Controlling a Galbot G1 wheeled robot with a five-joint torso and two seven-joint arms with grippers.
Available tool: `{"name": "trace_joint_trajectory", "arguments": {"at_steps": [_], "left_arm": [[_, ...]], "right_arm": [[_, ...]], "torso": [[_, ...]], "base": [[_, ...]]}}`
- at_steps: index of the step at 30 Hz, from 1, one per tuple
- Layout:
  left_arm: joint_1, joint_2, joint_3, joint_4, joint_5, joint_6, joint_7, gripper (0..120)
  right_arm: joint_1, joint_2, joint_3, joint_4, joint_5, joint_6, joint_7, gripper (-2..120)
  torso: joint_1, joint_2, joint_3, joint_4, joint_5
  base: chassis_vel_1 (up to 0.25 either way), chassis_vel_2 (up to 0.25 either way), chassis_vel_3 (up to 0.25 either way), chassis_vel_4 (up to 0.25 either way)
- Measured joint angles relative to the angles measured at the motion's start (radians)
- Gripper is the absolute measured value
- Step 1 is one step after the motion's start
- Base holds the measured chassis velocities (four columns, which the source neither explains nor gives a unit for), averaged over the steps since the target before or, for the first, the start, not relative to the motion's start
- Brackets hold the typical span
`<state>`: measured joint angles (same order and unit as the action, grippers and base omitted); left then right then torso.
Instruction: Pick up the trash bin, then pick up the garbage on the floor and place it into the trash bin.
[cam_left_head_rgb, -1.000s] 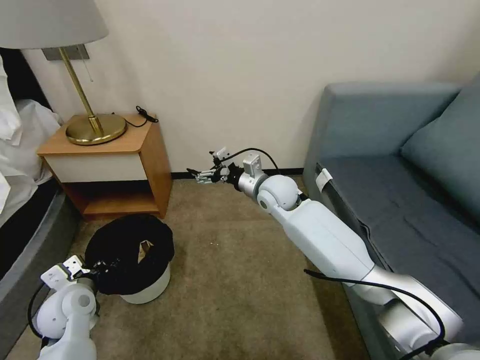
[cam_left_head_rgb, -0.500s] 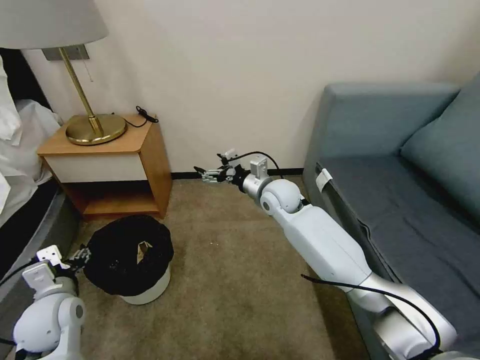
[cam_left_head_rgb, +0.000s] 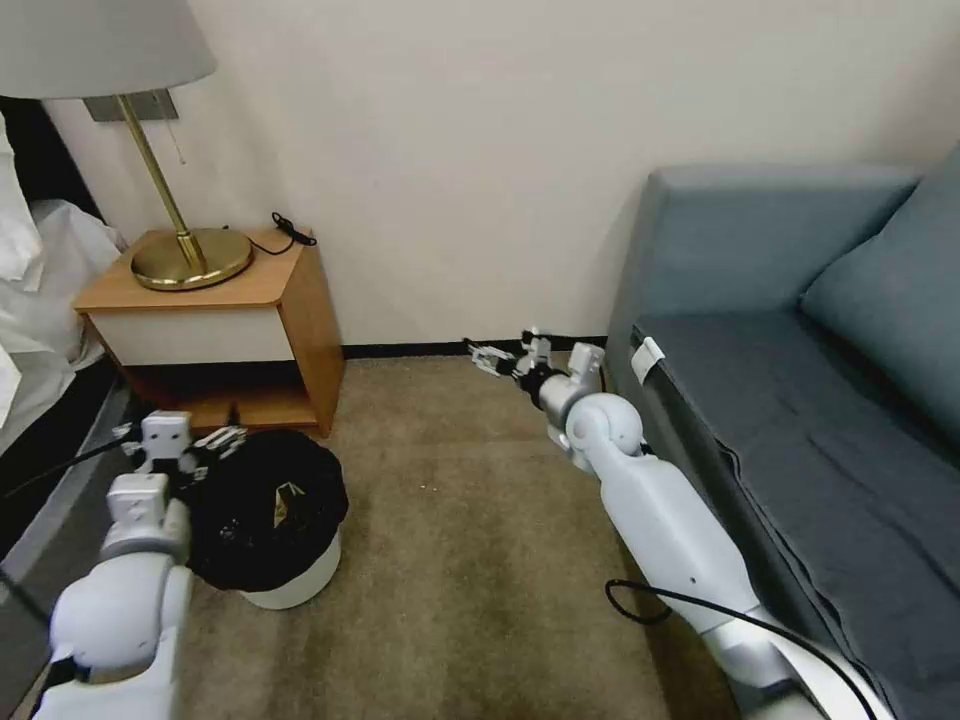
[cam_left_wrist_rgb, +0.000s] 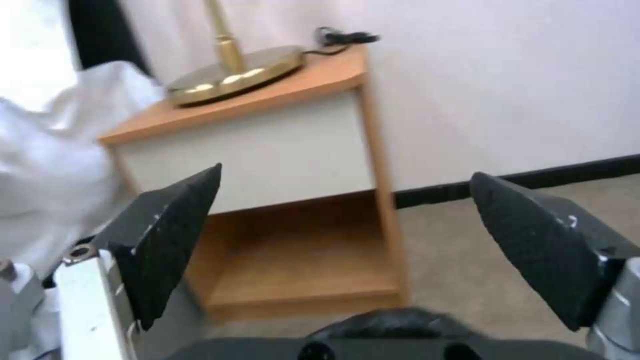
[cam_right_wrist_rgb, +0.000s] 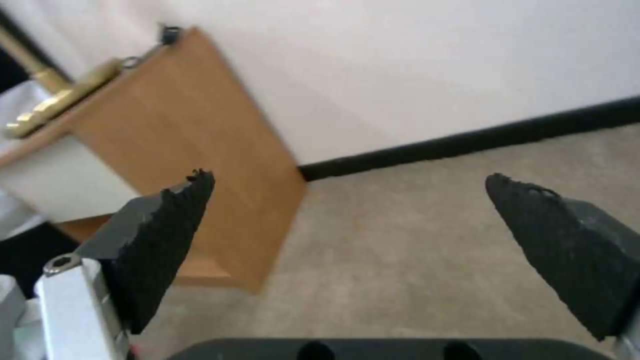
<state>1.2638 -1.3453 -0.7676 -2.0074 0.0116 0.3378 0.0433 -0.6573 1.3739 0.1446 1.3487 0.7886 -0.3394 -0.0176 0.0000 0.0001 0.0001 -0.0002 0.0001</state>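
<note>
Both grippers stand with their fingers spread apart and nothing between them. From the head camera the left gripper (cam_left_head_rgb: 215, 440) hangs just beside the far left rim of the trash bin (cam_left_head_rgb: 290, 585), a small round white bin whose black bag (cam_left_head_rgb: 240, 520) is folded over the rim; whether the fingertips touch the bag cannot be told. A tan scrap of paper (cam_left_head_rgb: 290, 497) lies inside the bin. The right gripper (cam_left_head_rgb: 488, 357) is stretched out low over the floor, near the dark baseboard (cam_left_head_rgb: 400, 350) and well apart from the bin.

The bin rests on beige-brown carpet (cam_left_head_rgb: 470, 540), just in front of a wooden nightstand (cam_left_head_rgb: 225, 330) with a white drawer front and an open shelf below. A brass lamp (cam_left_head_rgb: 190, 255) with a pale shade stands on the nightstand, a black cord coiled beside its base. White bedding (cam_left_head_rgb: 40, 280) shows at the left, a blue-grey sofa (cam_left_head_rgb: 800, 380) with a cushion at the right, and a plain cream wall (cam_left_head_rgb: 450, 150) behind.
</note>
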Motion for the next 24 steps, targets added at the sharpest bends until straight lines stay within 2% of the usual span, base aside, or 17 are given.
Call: {"name": "trace_joint_trajectory", "arguments": {"at_steps": [1,2,5,10,15,24], "left_arm": [[-0.018,-0.001,0.022,0.023,-0.003,-0.014,0.003,100],[-0.018,-0.001,0.022,0.023,-0.003,-0.014,0.003,100],[-0.052,-0.013,0.081,0.081,-0.017,-0.064,0.015,100],[-0.074,-0.022,0.132,0.117,-0.063,-0.07,0.005,100],[-0.088,-0.018,0.149,0.138,-0.065,-0.07,-0.002,100],[-0.089,-0.017,0.148,0.14,-0.062,-0.067,-0.005,100]], "right_arm": [[-0.009,0.005,0.016,-0.008,-0.021,0.009,-0.001,100],[-0.009,0.005,0.016,-0.008,-0.021,0.009,-0.001,100],[-0.024,0.021,0.053,-0.036,-0.078,0.031,-0.003,100],[-0.04,0.057,0.108,-0.064,-0.12,0.047,-0.002,100],[-0.064,0.081,0.135,-0.08,-0.16,0.054,0.0,100],[-0.072,0.089,0.139,-0.081,-0.167,0.053,0.0,100]], "torso": [[0.0,0.0,0.0,0.0,0.0],[0.0,0.0,0.0,0.0,0.0],[0.0,0.0,0.0,0.0001,-0.0001],[0.0,0.0,0.0,0.0002,-0.0001],[0.0,0.0,0.0,0.0001,-0.0002],[0.0,0.0,0.0,0.0001,-0.0001]], "base": [[0.0,0.0,0.0,0.0],[0.0,0.0,0.0,0.0],[0.0,0.0,0.0,0.0],[0.0,0.0,0.0,0.0],[0.0,0.0,0.0,0.0],[0.0,0.0,0.0,0.0]]}}
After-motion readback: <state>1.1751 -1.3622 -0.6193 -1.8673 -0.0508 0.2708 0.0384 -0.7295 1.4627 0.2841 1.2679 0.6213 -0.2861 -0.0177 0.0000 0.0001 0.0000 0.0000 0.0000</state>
